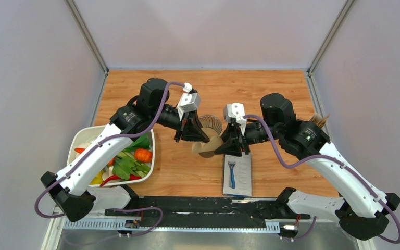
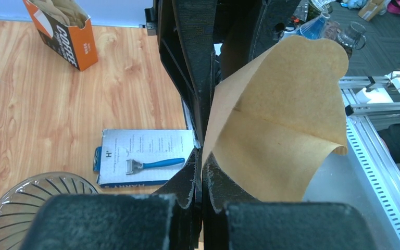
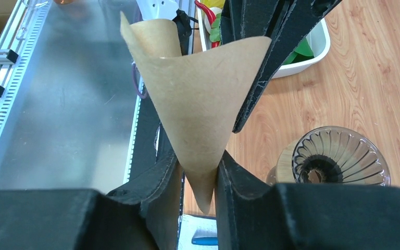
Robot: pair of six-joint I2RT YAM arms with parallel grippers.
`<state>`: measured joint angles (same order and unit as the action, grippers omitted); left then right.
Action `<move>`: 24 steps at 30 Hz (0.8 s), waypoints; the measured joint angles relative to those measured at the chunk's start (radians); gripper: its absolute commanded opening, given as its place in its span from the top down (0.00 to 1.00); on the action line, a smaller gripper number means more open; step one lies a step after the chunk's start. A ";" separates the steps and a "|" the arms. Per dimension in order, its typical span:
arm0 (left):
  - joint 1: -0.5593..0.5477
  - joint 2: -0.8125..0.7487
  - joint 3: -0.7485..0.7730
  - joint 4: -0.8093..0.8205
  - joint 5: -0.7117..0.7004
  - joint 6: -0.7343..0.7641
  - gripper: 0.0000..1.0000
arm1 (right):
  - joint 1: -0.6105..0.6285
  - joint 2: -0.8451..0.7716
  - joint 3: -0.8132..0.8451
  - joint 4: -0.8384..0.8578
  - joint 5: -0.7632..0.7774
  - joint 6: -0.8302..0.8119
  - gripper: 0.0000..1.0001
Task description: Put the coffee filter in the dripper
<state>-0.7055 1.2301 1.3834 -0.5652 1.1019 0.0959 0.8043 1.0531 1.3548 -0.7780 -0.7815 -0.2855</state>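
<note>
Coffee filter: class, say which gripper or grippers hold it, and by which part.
Both. The left gripper pinches the coffee filter at its rim edge; the right gripper clasps its narrow pointed end.

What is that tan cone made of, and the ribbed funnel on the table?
The coffee filter looks like thin unbleached paper: matte tan, fibrous, creased and curling at the edge. The dripper seems to be smoky plastic or glass: glossy, see-through, with moulded ribs. Which of the two it is stays unclear.

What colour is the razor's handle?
Blue. The razor handle shows best in the left wrist view.
</note>
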 measured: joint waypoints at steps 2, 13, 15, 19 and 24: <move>0.000 0.000 0.000 0.000 0.000 0.003 1.00 | 0.000 0.000 0.000 0.001 -0.006 0.002 0.78; -0.002 -0.004 0.000 -0.001 0.003 0.016 1.00 | 0.000 -0.006 0.000 0.006 -0.014 0.008 0.72; -0.002 -0.004 0.000 -0.005 0.003 0.023 1.00 | 0.000 -0.010 0.000 0.006 -0.014 0.011 0.71; -0.002 -0.010 -0.001 -0.029 0.000 0.045 1.00 | 0.000 -0.021 -0.003 0.006 -0.014 0.013 0.76; -0.002 -0.020 -0.002 -0.052 -0.005 0.068 1.00 | 0.000 -0.028 -0.009 0.008 -0.014 0.016 0.86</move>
<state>-0.7078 1.2098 1.3819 -0.6174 1.0973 0.1635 0.8043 1.0248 1.3460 -0.7704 -0.7959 -0.2695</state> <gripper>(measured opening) 0.007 0.186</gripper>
